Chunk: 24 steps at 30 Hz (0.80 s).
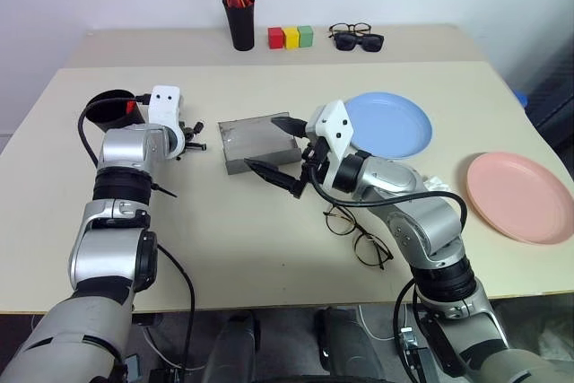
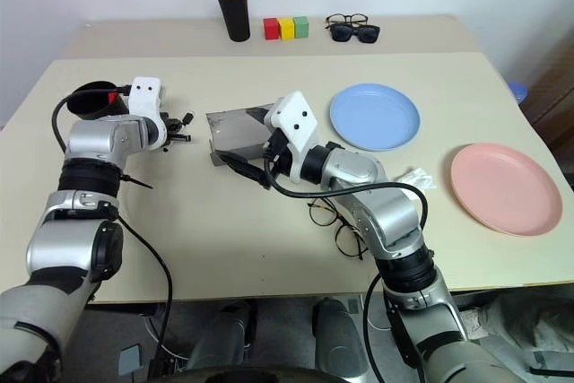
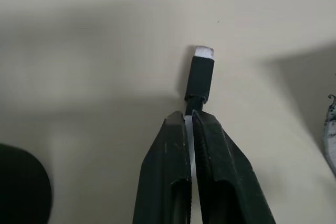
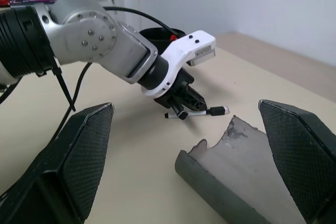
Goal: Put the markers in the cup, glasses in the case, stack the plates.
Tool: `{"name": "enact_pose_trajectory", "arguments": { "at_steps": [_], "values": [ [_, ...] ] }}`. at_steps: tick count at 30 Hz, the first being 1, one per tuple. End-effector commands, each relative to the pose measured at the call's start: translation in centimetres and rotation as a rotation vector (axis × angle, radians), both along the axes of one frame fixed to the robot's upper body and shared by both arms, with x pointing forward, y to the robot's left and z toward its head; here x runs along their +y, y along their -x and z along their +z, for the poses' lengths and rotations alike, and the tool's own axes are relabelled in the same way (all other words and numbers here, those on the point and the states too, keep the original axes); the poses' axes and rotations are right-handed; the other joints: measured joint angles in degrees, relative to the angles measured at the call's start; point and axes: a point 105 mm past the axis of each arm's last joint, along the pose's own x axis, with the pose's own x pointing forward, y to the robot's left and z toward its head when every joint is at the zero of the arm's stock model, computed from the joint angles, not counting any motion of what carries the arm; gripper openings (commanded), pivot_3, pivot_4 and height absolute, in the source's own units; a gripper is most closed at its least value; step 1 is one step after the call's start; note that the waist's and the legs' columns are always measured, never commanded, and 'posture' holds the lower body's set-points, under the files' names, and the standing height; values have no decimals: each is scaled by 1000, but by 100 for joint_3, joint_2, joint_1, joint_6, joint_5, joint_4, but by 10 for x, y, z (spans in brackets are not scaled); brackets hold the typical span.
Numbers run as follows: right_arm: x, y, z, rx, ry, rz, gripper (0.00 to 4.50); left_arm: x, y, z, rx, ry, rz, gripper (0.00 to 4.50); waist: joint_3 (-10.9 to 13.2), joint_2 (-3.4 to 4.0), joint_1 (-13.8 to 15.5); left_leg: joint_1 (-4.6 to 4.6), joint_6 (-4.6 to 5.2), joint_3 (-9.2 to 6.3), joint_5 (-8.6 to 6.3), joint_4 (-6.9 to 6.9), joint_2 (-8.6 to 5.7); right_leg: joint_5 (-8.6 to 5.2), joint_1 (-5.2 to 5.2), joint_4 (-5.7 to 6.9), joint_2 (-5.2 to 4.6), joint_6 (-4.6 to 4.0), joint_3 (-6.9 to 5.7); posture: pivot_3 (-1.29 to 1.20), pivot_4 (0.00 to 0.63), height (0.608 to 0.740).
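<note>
My left gripper [image 1: 191, 138] is shut on the white marker with the black cap [image 3: 200, 78], low over the table just right of the black cup [image 1: 109, 107]. The cap sticks out past the fingertips, as the right wrist view also shows the marker [image 4: 206, 112]. A red tip [image 1: 132, 107] shows at the cup's rim. The grey case [image 1: 254, 143] lies mid-table. My right gripper [image 1: 277, 149] hangs open just above the case's right end, holding nothing. The wire-framed glasses [image 1: 359, 235] lie under my right forearm. The blue plate [image 1: 395, 123] and pink plate [image 1: 520, 196] sit apart on the right.
On the back table stand a black pen pot with red-orange pens [image 1: 239, 17], three coloured blocks [image 1: 290, 38], and sunglasses beside another dark pair [image 1: 356, 38]. A small crumpled white scrap [image 1: 436, 184] lies between the two plates.
</note>
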Motion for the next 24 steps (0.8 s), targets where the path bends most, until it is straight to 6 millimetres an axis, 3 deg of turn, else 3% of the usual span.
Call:
{"name": "enact_pose_trajectory", "arguments": {
  "at_steps": [1,3,5,10,13,17,24],
  "values": [
    [0,4,11,-46,-28,18,4500,-20,-5,74,-439,-102,-109,31,1,-2,16,-2,-2,0,1,-2,0,0,-2,-1,0,0,0,0,150,740],
    [1,4,11,-48,-29,20,4500,-23,1,98,-598,-105,-91,31,1,-3,46,-9,-10,-1,5,-1,1,1,-9,-1,-4,-1,0,0,150,740],
    [1,3,11,-50,-29,21,4500,-32,9,111,-651,-42,-159,31,1,-3,65,-12,-11,0,6,1,-3,1,-8,-4,-9,-1,0,0,150,740],
    [2,3,10,-46,-28,30,4500,-32,11,76,-423,-26,-152,31,0,-1,12,-7,-10,3,6,0,-9,1,-4,-1,-12,0,-1,0,150,740],
    [3,3,10,-46,-27,35,4500,-24,10,46,-253,-69,-99,936,0,-2,-8,-3,-10,2,6,0,-7,1,-3,3,-7,0,0,0,150,740],
    [3,3,10,-48,-25,37,4500,1,8,27,-92,-57,69,2902,0,-2,4,-4,-9,-1,6,2,-6,0,-4,4,-5,0,0,0,150,740],
    [4,4,10,-52,-23,45,4500,8,5,9,48,10,88,2902,0,-2,11,-4,-10,-1,6,2,-6,0,-3,3,-6,0,-1,0,150,740]
  ]
}}
